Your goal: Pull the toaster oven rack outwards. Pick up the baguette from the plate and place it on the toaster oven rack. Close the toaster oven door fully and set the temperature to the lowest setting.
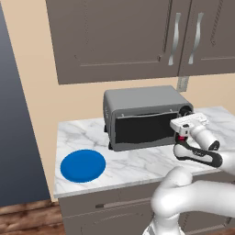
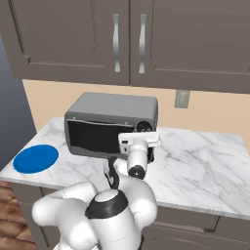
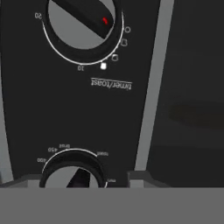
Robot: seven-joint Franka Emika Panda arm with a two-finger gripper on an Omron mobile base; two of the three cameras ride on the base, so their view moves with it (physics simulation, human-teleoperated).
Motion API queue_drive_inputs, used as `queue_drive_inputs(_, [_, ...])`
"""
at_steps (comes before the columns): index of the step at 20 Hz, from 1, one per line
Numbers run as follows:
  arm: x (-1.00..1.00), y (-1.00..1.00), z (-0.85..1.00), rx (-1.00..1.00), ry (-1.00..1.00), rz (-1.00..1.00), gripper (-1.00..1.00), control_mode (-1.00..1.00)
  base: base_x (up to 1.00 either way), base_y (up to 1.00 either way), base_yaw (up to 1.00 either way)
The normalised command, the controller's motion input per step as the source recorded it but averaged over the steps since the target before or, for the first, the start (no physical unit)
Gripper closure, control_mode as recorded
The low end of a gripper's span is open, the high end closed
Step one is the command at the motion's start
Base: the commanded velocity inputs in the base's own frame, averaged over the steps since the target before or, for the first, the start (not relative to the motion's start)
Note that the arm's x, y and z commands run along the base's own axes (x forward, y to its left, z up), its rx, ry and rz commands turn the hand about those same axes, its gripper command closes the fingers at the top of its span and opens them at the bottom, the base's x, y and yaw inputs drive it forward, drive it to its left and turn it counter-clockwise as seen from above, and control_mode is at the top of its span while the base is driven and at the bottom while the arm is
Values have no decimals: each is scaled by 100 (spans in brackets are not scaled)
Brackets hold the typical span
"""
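The toaster oven (image 1: 144, 117) sits mid-desk, its door (image 1: 140, 128) shut, the blue plate (image 1: 83, 165) bare at eight o'clock. My tool (image 1: 186, 125) faces the temperature knob (image 3: 74, 173); I cannot tell its spread. Setting probably remains.

A home kitchen, rendered: a white marble counter (image 1: 137, 163) carries a grey toaster oven (image 1: 144, 117), directly ahead of the gripper (image 1: 182, 130). Dark brown wall cabinets (image 2: 127, 39) with silver handles hang above it, drawer fronts (image 1: 105, 204) sit below, and beige wall (image 2: 205, 114) stands behind.
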Motion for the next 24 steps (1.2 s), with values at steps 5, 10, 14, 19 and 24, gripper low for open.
queue_drive_inputs(5, [31,-10,-3,-36,0,65,100,-100,0,0,0])
queue_drive_inputs(10, [10,-16,-4,-44,0,62,100,-100,0,0,0])
queue_drive_inputs(14, [6,-4,-4,-50,0,61,100,-100,0,0,0])
queue_drive_inputs(19, [14,0,-18,-52,0,63,100,-100,0,0,0])
queue_drive_inputs(24, [15,-3,-18,-52,0,68,100,-100,0,0,0])
